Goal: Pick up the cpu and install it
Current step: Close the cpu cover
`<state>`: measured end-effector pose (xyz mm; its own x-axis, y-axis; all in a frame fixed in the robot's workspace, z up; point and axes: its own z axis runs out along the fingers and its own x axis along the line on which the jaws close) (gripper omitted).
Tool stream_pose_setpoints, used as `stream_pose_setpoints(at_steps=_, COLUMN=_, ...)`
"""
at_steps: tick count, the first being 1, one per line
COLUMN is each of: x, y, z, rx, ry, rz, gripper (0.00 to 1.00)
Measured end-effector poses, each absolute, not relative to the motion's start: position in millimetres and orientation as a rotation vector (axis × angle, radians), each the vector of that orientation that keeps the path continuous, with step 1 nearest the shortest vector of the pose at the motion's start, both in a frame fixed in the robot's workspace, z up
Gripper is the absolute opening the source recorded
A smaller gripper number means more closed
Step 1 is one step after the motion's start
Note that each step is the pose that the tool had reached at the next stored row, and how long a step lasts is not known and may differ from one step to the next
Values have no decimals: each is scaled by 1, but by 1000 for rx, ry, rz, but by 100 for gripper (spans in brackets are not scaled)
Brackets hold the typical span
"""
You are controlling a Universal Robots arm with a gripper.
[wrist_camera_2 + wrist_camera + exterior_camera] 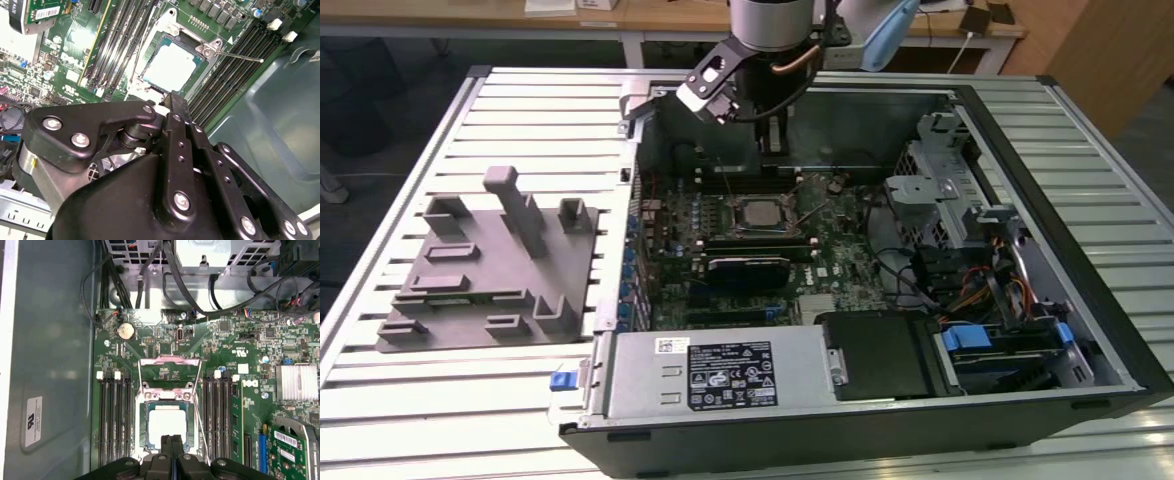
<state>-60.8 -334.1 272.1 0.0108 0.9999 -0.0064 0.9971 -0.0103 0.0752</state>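
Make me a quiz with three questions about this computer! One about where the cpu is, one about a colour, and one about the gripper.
1. Where is the cpu?
A) in the socket on the board
B) on the floor
C) between the gripper's fingers

2. What colour is the board?
A) red
B) green
C) white

3. How are the gripper's fingers?
A) wide open
B) shut together
C) bent around a cable

Answers:
1 A, the silver square sits inside the socket's frame in both wrist views.
2 B, green shows all around the socket.
3 B, the two fingertips meet in the first wrist view.
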Motion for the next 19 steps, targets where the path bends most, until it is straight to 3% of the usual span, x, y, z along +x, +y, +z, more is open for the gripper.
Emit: stream_pose_setpoints(at_steps=19, x=-6, y=-334, z=272, rx=2191, ry=2169, rz=74, gripper=11)
